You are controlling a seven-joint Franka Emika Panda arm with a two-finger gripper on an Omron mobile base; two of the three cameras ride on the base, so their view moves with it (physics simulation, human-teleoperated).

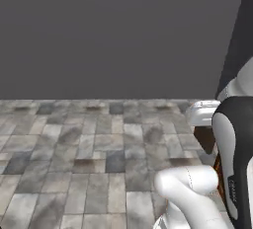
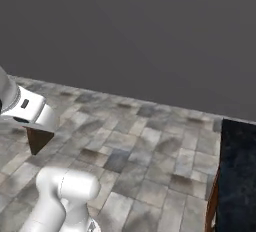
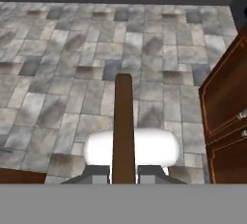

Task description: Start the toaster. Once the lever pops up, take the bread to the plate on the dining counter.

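From the camera behind my left shoulder, my arm fills the right edge, white and black links stacked over a rounded white elbow at the bottom. Just left of the forearm, below the white wrist, a dark brown flat piece hangs down: the bread, seen partly, with the rest hidden by my own arm. My fingertips are too covered here to judge. Ahead lies a grey stone-tiled floor running up to a plain dark grey wall.

From the camera behind my right shoulder, my hand comes in at the left edge, a white block with a dark slot on it. Under it the bread points downward as a brown wedge, held above the tiles and touching nothing else. At the right edge stands the dining counter, its black veined top over a red-brown wooden side, well apart from my hand. The same tiled floor and grey wall sit behind.

Looking along my own hand, the gripper has its two grey fingers pressed against either face of the bread, which I see edge-on as a narrow brown strip rising from between them. So I am pinching the slice firmly. Below it lies the tiled floor, and a cherry-wood cabinet with small silver handles stands at the right.
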